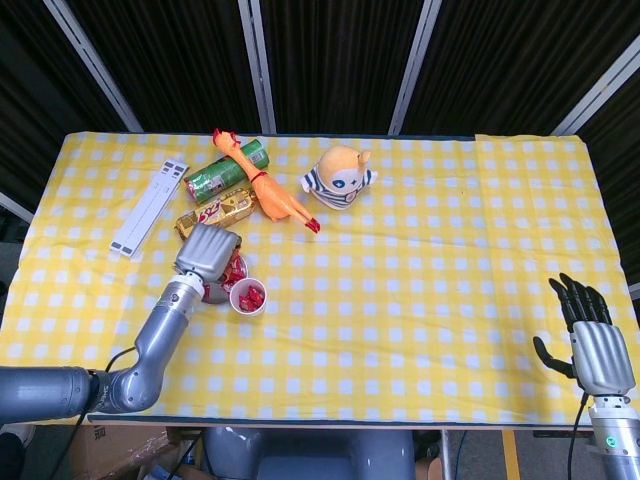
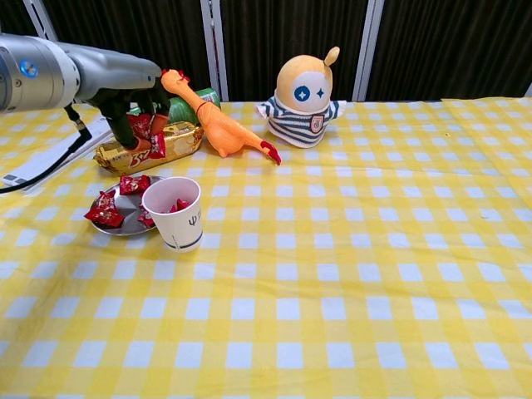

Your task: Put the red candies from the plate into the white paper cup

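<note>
A small metal plate (image 2: 115, 230) at the left holds several red wrapped candies (image 2: 105, 213). Just right of it stands the white paper cup (image 2: 174, 214), also in the head view (image 1: 247, 297), with red candies (image 2: 177, 204) inside. My left hand (image 2: 137, 112) hangs raised above the plate's far side and grips red candies (image 2: 143, 126) in its fingers. In the head view the left hand (image 1: 208, 252) covers most of the plate, up and left of the cup. My right hand (image 1: 592, 340) rests open at the table's near right corner, holding nothing.
Behind the plate lie a gold snack packet (image 2: 170, 141), a green can (image 2: 173, 108) and an orange rubber chicken (image 2: 218, 125). A striped plush toy (image 2: 304, 100) sits further right. A white strip (image 1: 148, 205) lies at the far left.
</note>
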Controlling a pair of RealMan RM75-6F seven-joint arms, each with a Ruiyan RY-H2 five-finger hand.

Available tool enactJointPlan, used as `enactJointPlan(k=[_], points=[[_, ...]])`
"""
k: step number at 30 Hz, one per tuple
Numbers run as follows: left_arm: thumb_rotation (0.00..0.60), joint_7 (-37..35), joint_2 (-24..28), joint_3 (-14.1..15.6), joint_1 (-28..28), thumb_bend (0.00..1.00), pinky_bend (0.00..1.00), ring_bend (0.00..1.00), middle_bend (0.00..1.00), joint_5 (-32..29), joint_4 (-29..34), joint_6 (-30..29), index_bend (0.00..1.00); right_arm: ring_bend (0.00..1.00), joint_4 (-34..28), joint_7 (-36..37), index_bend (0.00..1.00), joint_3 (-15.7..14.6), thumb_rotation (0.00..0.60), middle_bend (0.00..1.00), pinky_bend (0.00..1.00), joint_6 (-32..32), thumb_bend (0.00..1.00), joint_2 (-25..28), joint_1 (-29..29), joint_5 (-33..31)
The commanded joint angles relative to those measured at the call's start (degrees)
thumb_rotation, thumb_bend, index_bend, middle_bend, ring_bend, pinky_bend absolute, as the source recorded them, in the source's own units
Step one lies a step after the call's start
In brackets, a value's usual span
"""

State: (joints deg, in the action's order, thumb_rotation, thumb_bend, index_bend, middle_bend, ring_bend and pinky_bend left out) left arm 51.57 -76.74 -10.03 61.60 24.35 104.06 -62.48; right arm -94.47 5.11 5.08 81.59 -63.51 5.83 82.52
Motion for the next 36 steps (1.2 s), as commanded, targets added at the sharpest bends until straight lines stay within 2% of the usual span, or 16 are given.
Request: enactJointPlan(k=[1,8,19,26,36], points=[[0.600,0.74,0.43,-0.19,0.93,0.45,0.95,0.92,0.63,-0.25,2.17,-0.62,0.57,0.00,-0.03,0.03,0.00,-0.01,0.600,0.00,0.00,0.06,0.41,0.04,-0.02,0.07],[0.600,2.21,-0.88,1.41,2.08,0.45,0.95,0.92,0.63,-1.63,4.06,-1.26,0.57,0.00,-0.13,0.27,0.00,-0.09,0.600,0.00,0.00,0.42,0.41,0.14,-0.14,0.51],[0.600,2.84,-3.75,4.13,2.47,0.45,0.95,0.92,0.63,-3.95,2.46,-1.72,0.56,0.00,-0.13,0.72,0.00,-0.13,0.600,0.00,0.00,0.44,0.41,0.25,-0.10,0.81],[0.600,2.29,-4.06,4.20,2.71,0.41,0.95,0.92,0.58,-3.79,2.06,-1.64,0.52,0.00,-0.17,0.81,0.00,-0.09,0.600,0.00,0.00,0.58,0.41,0.14,-0.09,0.92],[0.600,2.58,-4.20,3.93,3.85,0.41,0.95,0.92,0.53,-4.13,2.02,-1.45,0.47,0.00,-0.21,0.98,0.00,-0.11,0.600,0.00,0.00,0.66,0.41,0.18,-0.11,1.03]])
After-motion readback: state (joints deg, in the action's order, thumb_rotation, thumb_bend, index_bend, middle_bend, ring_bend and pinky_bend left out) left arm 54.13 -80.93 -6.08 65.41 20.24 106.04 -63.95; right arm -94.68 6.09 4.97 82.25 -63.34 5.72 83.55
